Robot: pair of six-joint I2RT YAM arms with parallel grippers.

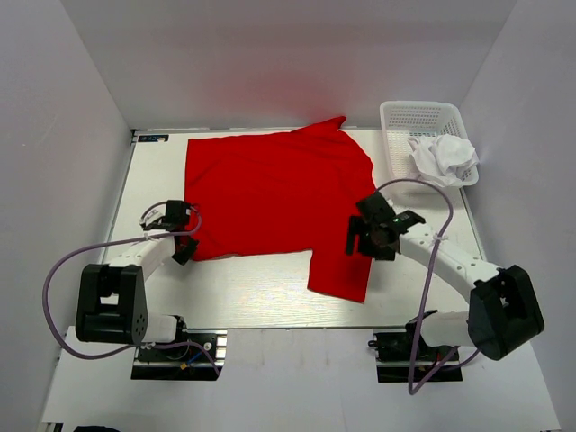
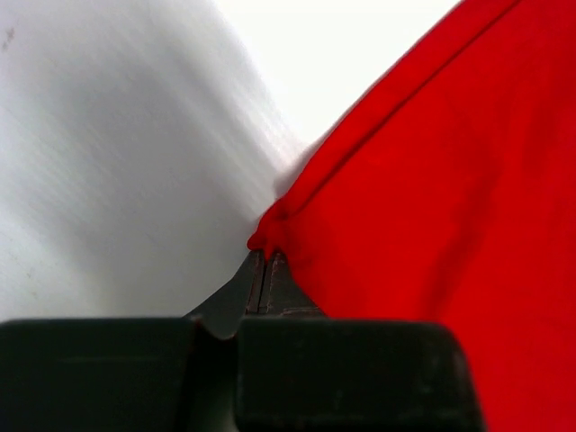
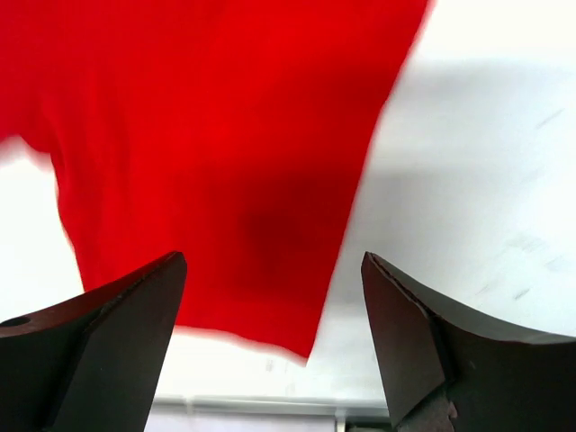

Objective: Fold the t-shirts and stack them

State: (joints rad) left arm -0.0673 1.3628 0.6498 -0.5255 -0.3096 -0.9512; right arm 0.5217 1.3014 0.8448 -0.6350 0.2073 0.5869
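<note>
Top view: red t-shirt [image 1: 270, 193] spread flat mid-worktop [image 1: 261, 297], one flap projecting toward near edge. White t-shirt [image 1: 445, 157] bunched in basket [image 1: 396, 112], far right.

Left wrist view: left gripper [image 2: 266, 270] jaws clenched on red shirt's near-left corner; bite thin.

Right wrist view: right gripper [image 3: 274, 297] jaws released above flap. Height over cloth unclear, picture blurred.

Risk: thin pinch slips under pull. One-sided drag skews fold.
</note>
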